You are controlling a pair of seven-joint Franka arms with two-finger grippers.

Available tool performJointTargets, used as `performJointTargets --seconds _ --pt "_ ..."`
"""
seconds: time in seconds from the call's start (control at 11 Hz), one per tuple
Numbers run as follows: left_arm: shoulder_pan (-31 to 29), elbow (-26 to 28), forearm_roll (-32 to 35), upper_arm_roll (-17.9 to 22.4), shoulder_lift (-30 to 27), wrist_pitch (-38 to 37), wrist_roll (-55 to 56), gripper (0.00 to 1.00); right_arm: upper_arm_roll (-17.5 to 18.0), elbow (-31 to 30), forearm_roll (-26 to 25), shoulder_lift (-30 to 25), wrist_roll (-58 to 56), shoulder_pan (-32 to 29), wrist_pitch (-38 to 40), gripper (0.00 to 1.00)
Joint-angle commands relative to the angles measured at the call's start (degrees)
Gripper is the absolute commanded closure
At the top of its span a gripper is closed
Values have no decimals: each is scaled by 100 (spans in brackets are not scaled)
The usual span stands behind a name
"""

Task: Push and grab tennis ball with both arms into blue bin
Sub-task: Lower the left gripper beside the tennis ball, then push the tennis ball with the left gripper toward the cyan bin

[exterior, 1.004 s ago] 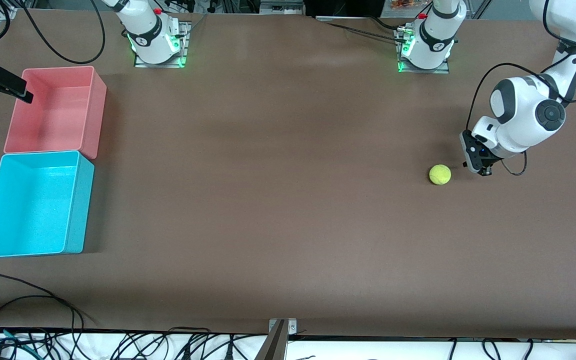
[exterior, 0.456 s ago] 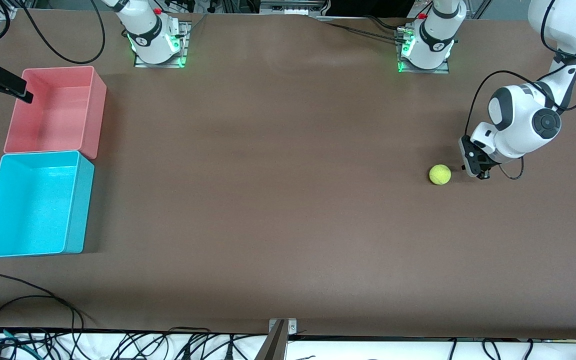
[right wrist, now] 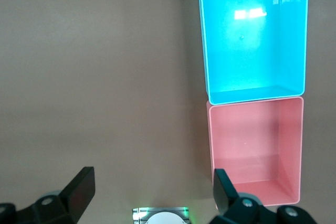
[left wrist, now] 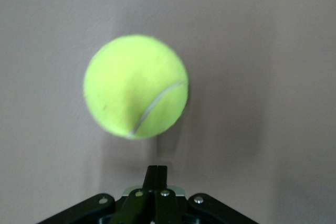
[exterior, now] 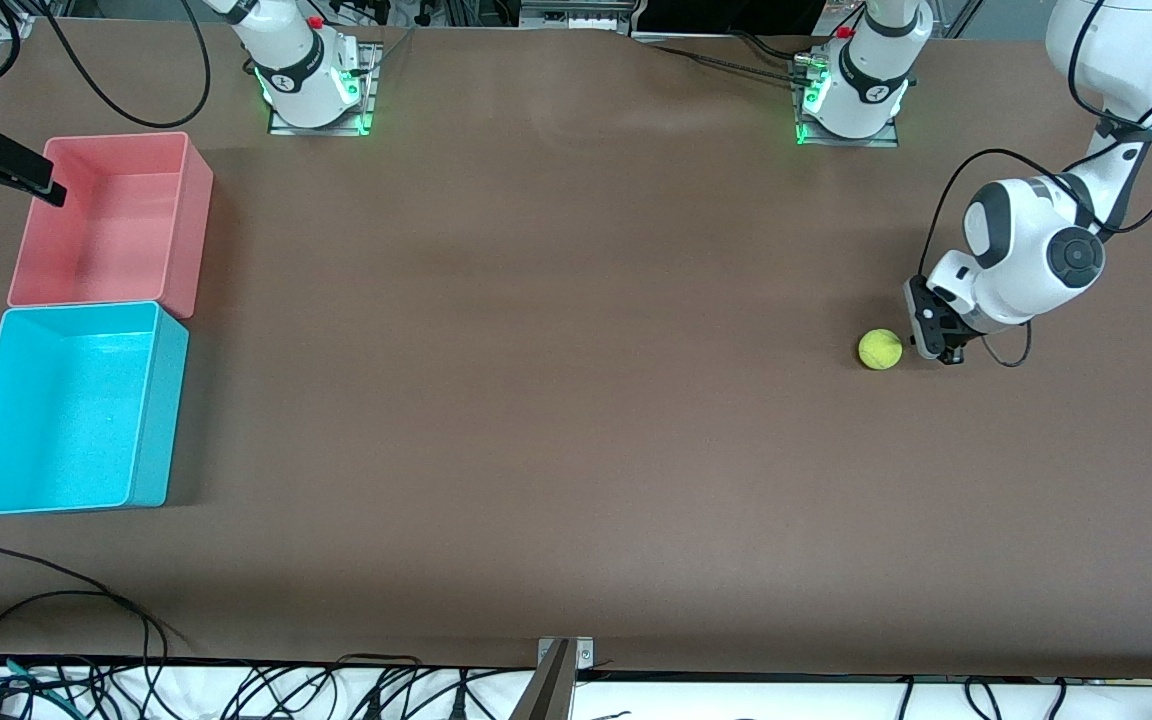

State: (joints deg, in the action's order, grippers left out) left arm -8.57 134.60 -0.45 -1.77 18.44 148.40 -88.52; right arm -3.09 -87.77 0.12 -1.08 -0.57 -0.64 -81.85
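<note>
The tennis ball point(exterior: 880, 349) lies on the brown table near the left arm's end. My left gripper point(exterior: 941, 345) is shut and empty, low at the table beside the ball, a small gap away on the side toward the left arm's end. In the left wrist view the ball point(left wrist: 135, 85) sits just ahead of the closed fingertips point(left wrist: 156, 169). The blue bin point(exterior: 161, 400) stands empty at the right arm's end. My right gripper point(right wrist: 152, 182) is open and empty, high over the table, looking down on the blue bin point(right wrist: 203, 51).
An empty pink bin point(exterior: 191, 230) stands against the blue bin, farther from the front camera; it also shows in the right wrist view point(right wrist: 210, 150). Cables lie along the table's near edge point(exterior: 56, 590). The two arm bases glow green point(exterior: 316, 90).
My left gripper has moved closer to the ball, toward the right arm's end. The ball has not moved. The right arm has not moved.
</note>
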Motion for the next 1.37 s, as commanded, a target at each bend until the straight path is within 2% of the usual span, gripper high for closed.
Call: performJointTargets --seconds 0.0,0.82,1.0,1.19,1.28 --pt "-4 -109 -69 -42 64 -233 -139 100 10 137 -48 20 -40 -32 125 0" --pt "5 -276 -138 -60 239 -224 -17 100 10 137 -48 20 -40 -32 143 0" --pt "223 -276 -708 -453 336 -189 630 100 10 137 -48 29 -40 -32 151 0" --pt "505 -485 -720 -1014 389 -189 2305 100 10 137 -48 20 -40 -32 151 0" --pt "506 -644 -702 -1087 432 -198 2478 100 10 137 -48 20 -40 -32 151 0"
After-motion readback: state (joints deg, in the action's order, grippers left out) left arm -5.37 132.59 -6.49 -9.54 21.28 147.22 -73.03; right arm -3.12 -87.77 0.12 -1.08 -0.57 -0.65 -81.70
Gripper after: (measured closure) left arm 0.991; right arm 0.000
